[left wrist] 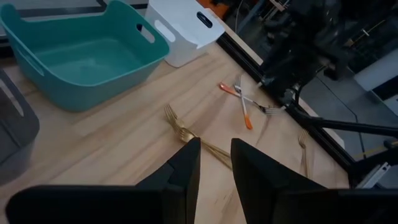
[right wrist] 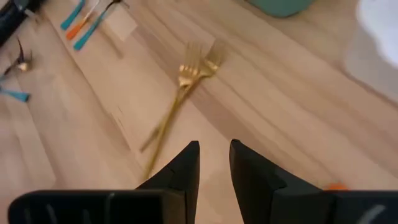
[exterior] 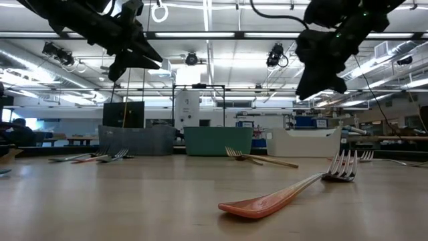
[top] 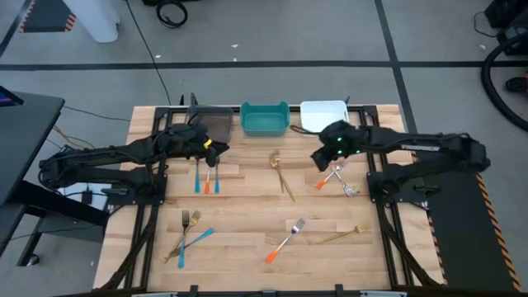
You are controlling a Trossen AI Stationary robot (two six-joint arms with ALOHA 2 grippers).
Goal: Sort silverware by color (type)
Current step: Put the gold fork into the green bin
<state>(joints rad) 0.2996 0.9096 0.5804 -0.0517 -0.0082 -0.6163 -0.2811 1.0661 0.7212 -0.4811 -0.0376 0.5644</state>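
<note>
Silverware lies scattered on the table (top: 247,206), none yet in the bins (top: 264,120), so sorting has barely begun. Both grippers, left (top: 216,150) and right (top: 323,158), hover slightly parted and empty, the right nearest the gold forks (right wrist: 198,67), likely first.

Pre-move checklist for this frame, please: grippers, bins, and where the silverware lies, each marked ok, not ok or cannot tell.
1. Left gripper empty, fingers slightly apart, raised above the table: ok.
2. Right gripper empty, raised over the wood: ok.
3. Teal bin holds no utensils: ok, empty in the left wrist view.
4. Dark bin and white bin contents: cannot tell.
5. Gold forks lie clear between the arms: ok.
6. Orange-handled forks are crossed, so a single pick may be awkward: not ok.
</note>
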